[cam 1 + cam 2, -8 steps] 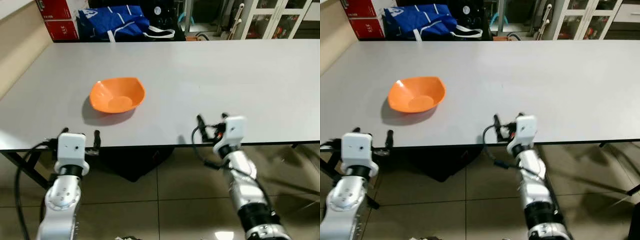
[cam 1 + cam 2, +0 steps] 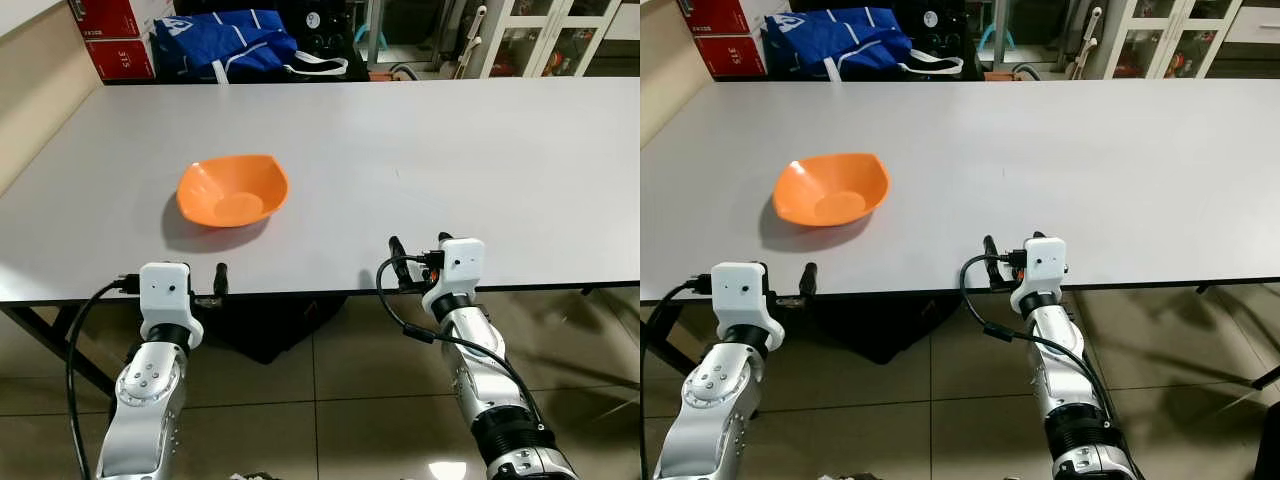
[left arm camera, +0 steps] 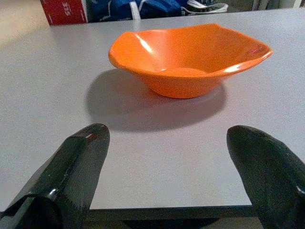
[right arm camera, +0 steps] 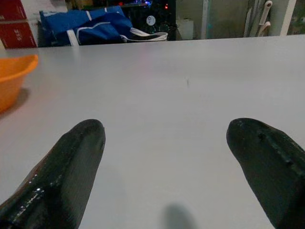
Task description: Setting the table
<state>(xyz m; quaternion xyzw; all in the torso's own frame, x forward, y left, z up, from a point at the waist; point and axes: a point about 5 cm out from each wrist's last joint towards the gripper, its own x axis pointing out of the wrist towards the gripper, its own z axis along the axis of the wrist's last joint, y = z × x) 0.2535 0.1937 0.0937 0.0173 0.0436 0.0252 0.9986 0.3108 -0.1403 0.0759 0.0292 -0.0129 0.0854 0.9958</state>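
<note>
An orange bowl [image 2: 233,190] stands empty on the left part of the grey table [image 2: 450,150]. My left gripper [image 3: 167,132] is open at the table's front edge, level with the tabletop and pointing at the bowl [image 3: 190,57], a short way from it. My right gripper [image 2: 420,245] is open as well and holds nothing. It rests over the front edge near the table's middle, to the right of the bowl [image 4: 12,76].
Behind the far edge are a blue bag [image 2: 235,40], red boxes [image 2: 115,35] and a glass-door cabinet [image 2: 540,35]. A dark object [image 2: 265,325] sits on the tiled floor under the table, between my arms. A beige wall [image 2: 40,90] runs along the left.
My left gripper has shifted to the right along the front edge, closer to being in line with the bowl. My right gripper has barely moved. The bowl has stayed put.
</note>
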